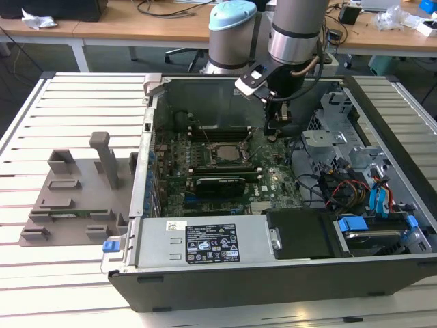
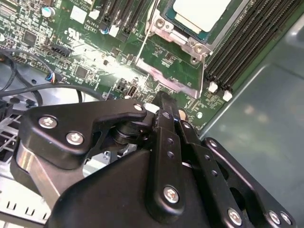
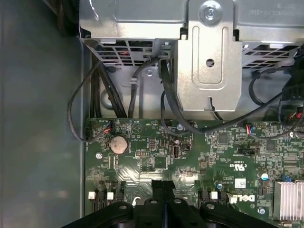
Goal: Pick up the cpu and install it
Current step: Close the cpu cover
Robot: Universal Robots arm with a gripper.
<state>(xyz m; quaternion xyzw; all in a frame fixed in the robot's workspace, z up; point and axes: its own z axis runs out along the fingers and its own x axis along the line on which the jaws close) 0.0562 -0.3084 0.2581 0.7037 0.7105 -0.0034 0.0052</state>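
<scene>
The cpu [image 2: 199, 10] lies in the socket [image 2: 183, 47], with a metal frame around it. The gripper [image 2: 164, 100] hangs just beside the socket, low over the green board [image 3: 152, 147]. Its two fingers [image 3: 158, 192] are pressed together. We see nothing between them, so we think it holds nothing.

We think a few things could go wrong from here. The gripper is very near the board, so a small slip down could hit the little parts on it. A slide toward the socket could catch the thin metal rod [image 2: 146, 35] at the socket's edge. It could also knock the long black slots [image 2: 247, 42] beside the socket. The black cables [image 3: 80, 104] lie farther from the socket than the gripper does, and they could snag on it.

We cannot tell if the cpu sits flat in the socket. If it is tilted, a push on it could hurt the socket under it.
</scene>
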